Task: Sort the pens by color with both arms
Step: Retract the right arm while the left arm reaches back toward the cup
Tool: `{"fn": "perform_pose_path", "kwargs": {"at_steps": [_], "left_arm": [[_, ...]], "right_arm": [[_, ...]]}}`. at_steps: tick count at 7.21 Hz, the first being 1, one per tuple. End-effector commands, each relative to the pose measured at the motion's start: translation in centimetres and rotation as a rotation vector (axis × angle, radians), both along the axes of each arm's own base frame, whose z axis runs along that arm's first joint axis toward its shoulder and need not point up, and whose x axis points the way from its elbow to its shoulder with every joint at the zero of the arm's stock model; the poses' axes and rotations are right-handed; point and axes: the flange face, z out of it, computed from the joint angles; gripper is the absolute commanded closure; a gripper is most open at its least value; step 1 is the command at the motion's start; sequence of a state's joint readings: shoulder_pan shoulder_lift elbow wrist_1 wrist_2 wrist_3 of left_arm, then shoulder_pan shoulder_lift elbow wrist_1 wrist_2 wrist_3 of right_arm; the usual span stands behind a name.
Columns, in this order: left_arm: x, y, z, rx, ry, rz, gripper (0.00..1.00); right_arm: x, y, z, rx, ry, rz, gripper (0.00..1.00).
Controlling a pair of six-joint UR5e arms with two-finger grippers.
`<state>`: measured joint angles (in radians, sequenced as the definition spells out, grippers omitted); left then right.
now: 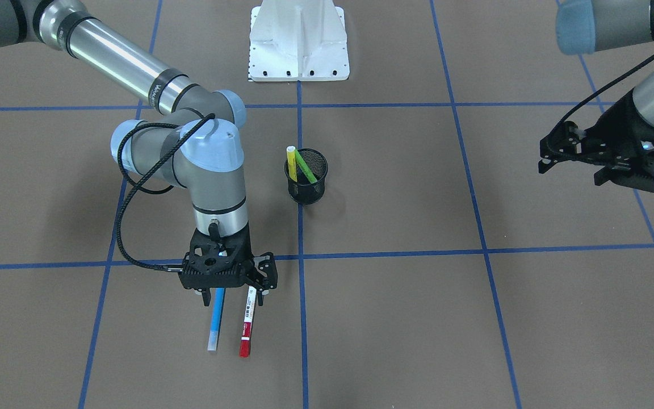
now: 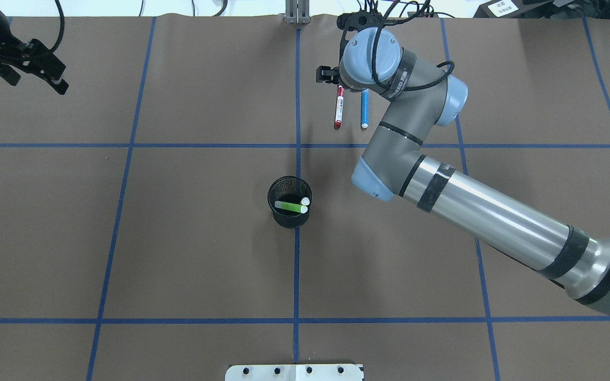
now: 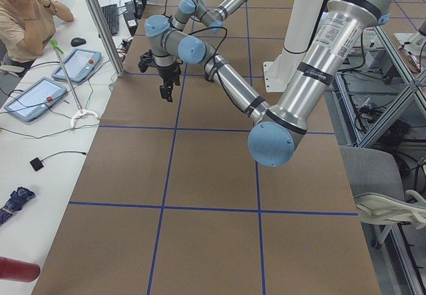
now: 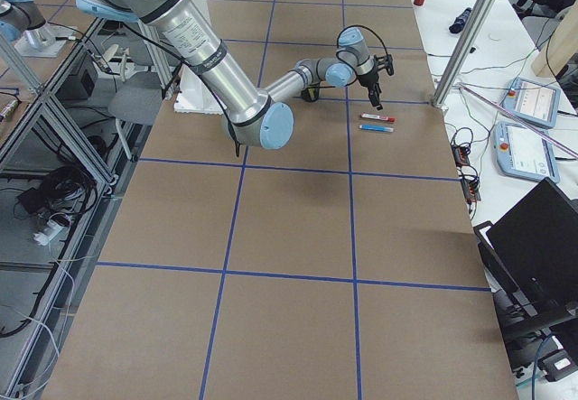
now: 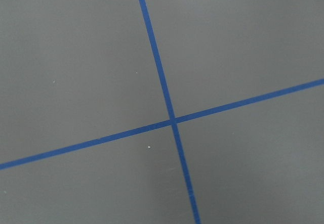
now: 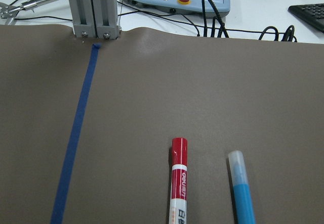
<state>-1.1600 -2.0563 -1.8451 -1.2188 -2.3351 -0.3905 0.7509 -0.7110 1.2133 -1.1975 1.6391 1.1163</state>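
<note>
The red pen (image 1: 247,324) with its white labelled barrel and the blue pen (image 1: 216,321) lie side by side on the brown mat, also in the overhead view as red pen (image 2: 339,108) and blue pen (image 2: 364,108). My right gripper (image 1: 233,295) hangs open and empty just above their near ends. The right wrist view shows the red pen (image 6: 178,183) and the blue pen (image 6: 243,198) below it. The yellow pen (image 1: 292,162) and the green pen (image 1: 306,166) stand in the black mesh cup (image 1: 306,176). My left gripper (image 1: 544,154) is open and empty, raised far off at the table's side.
The white pedestal base (image 1: 298,45) stands at the robot's edge. Blue tape lines (image 5: 172,120) grid the mat. An aluminium post (image 6: 96,6) stands at the far edge beyond the pens. An operator (image 3: 26,8) sits at a side desk with tablets.
</note>
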Motion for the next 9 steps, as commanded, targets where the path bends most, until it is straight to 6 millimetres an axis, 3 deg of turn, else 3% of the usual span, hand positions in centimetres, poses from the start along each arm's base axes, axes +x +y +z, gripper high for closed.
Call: {"fn": "perform_pose_path", "kwargs": {"at_steps": [1, 5, 7, 9], "left_arm": [[4.7, 0.9, -3.5, -0.181, 0.010, -0.119, 0.01], [14.4, 4.8, -11.4, -0.465, 0.014, -0.246, 0.01], [18.2, 5.5, -14.5, -0.633, 0.003, -0.351, 0.01], [21.2, 7.2, -15.1, -0.743, -0.018, -0.421, 0.01]], "right_arm": [[4.4, -3.0, -1.6, -0.127, 0.001, -0.094, 0.00], [15.3, -7.6, -0.1, -0.250, -0.012, -0.291, 0.00], [21.2, -9.4, 1.4, -0.306, -0.023, -0.377, 0.00], [24.1, -10.2, 2.6, -0.317, 0.006, -0.402, 0.00]]}}
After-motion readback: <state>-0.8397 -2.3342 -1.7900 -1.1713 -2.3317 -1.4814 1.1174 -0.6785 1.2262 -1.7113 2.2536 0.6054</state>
